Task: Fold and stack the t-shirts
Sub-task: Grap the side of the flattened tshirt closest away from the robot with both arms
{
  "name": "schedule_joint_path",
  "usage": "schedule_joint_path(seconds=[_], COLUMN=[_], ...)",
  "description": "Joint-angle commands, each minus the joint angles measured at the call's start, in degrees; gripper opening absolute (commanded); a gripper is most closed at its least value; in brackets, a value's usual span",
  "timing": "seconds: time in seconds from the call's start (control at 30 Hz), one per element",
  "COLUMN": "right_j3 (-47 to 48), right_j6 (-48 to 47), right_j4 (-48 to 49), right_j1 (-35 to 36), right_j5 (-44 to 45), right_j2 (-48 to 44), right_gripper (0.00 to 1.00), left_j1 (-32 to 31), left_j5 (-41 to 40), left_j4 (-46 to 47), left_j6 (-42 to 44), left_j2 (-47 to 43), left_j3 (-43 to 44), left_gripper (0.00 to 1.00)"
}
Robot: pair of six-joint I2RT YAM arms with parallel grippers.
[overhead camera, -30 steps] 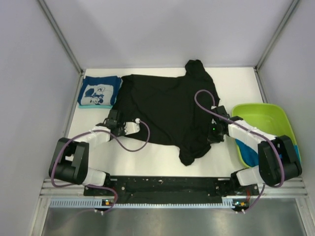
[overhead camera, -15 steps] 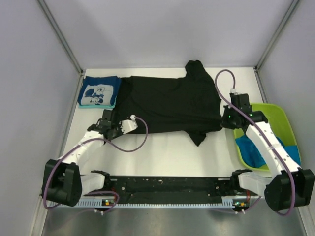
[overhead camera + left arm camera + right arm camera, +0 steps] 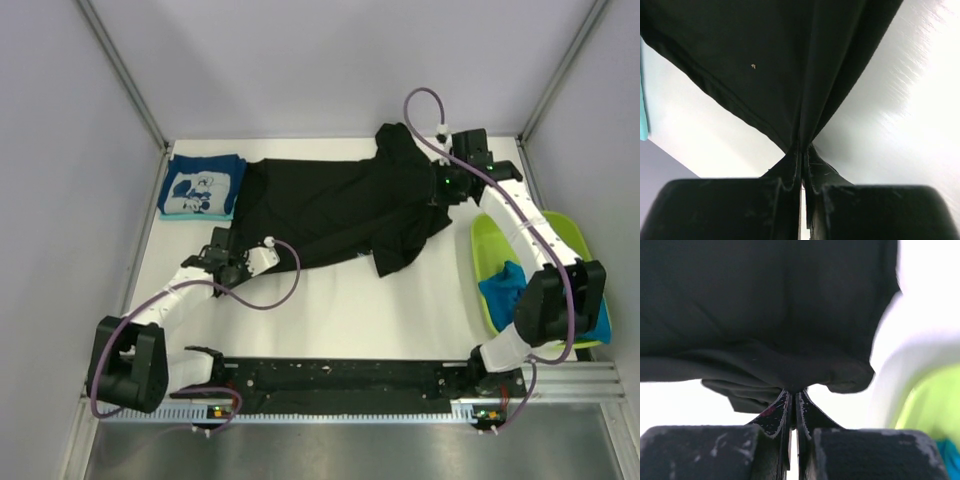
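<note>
From above, the black t-shirt (image 3: 330, 205) lies stretched across the table's (image 3: 330, 320) far half, its long axis running left to right. A flap points toward the near edge. The fingertips of the left gripper (image 3: 228, 262) and right gripper (image 3: 447, 185) are lost against the dark cloth. The left wrist view shows jaws pinched tight on a hem corner, their bases cut off. In the right wrist view, jaws clamp bunched black cloth, with the lime tub (image 3: 925, 405) blurred alongside.
</note>
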Motion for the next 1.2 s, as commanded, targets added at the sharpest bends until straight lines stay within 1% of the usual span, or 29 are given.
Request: schedule_joint_path(seconds=[0.0, 0.03, 0.07, 0.17, 0.23, 0.27, 0.3, 0.37, 0.43, 0.5, 0.57, 0.63, 0.73, 0.8, 0.9, 0.97, 1.03, 1.17], right_j3=[4.5, 4.93, 6.42, 13.61, 19.5, 21.7, 21.9, 17.53, 11.12, 1.99, -6.28, -13.4, -15.98, -15.55, -13.44, -13.43, -14.13, -15.71], right_j6=[-7.42, -6.82, -6.55, -4.19, -2.08, -2.07, -2.24, -2.07, -0.58, 1.26, 3.63, 6.01, 6.9, 6.55, 6.19, 5.84, 5.93, 5.93], right_j4=[9.63, 11.58, 12.38, 10.9, 5.3, 2.74, 0.98, 0.7, 0.78, 1.31, 3.67, 7.01, 9.3, 11.85, 13.0, 14.75, 16.33, 18.71], right_j1=[1.78, 1.78, 1.78, 0.47, -0.94, -0.94, -0.77, -0.68, -0.59, -0.59, -0.68, -0.59, -0.59, -0.59, -0.59, -0.59, -0.59, -0.24], right_j5=[-14.95, -14.72, -12.54, -5.16, -4.52, -3.39, -2.51, 1.26, 6.87, 8.74, 6.13, 2.52, 3.21, 2.68, 1.89, -1.35, -3.28, -4.26], right_j2=[4.63, 6.83, 9.81, 18.25, 23.09, 23.63, 22.77, 17.69, 11.02, 3.89, -1.82, -3.87, -0.55, 2.79, 8.33, 10.71, 12.21, 14.49], right_gripper=[0.07, 0.1, 0.11, 0.32, 0.38, 0.41, 0.44, 0.52, 0.53, 0.53, 0.52, 0.51, 0.51, 0.5, 0.49, 0.48, 0.47, 0.46], left_j1=[0.32, 0.32, 0.32, 0.32, 0.32, 0.32, 0.32, 0.32, 0.32, 0.32, 0.32, 0.32, 0.32, 0.32, 0.32, 0.32, 0.32, 0.32], left_j5=[-1.44, -1.35, -1.35, -1.26, -1.0, -1.0, -1.09, -1.17, -1.26, -1.26, -1.44, -1.26, -1.18, -1.0, -0.91, -0.91, -1.09, -2.14], left_j4=[3.36, 3.28, 3.01, 2.75, 2.83, 2.84, 2.75, 3.19, 3.19, 3.36, 3.45, 3.54, 3.01, 2.4, 2.13, 2.31, 2.57, 3.1], left_j6=[-1.59, -2.02, -2.11, -2.55, -2.64, -2.64, -2.64, -2.64, -2.73, -2.99, -3.26, -3.35, -3.69, -4.22, -4.31, -4.14, -3.87, -3.61], left_j2=[2.28, 2.9, 3.34, 3.87, 3.52, 3.26, 2.99, 2.47, 2.2, 2.11, 2.11, 2.2, 2.29, 2.11, 1.32, 0.62, 0.27, 0.27], left_j3=[2.72, 3.07, 3.51, 4.13, 3.78, 3.6, 3.34, 2.64, 2.28, 2.19, 2.19, 2.28, 2.9, 3.25, 2.81, 2.28, 1.84, 1.58], left_gripper=[0.0, 0.0, 0.0, 0.0, 0.0, 0.0, 0.0, 0.0, 0.0, 0.0, 0.0, 0.0, 0.0, 0.0, 0.0, 0.0, 0.0, 0.0])
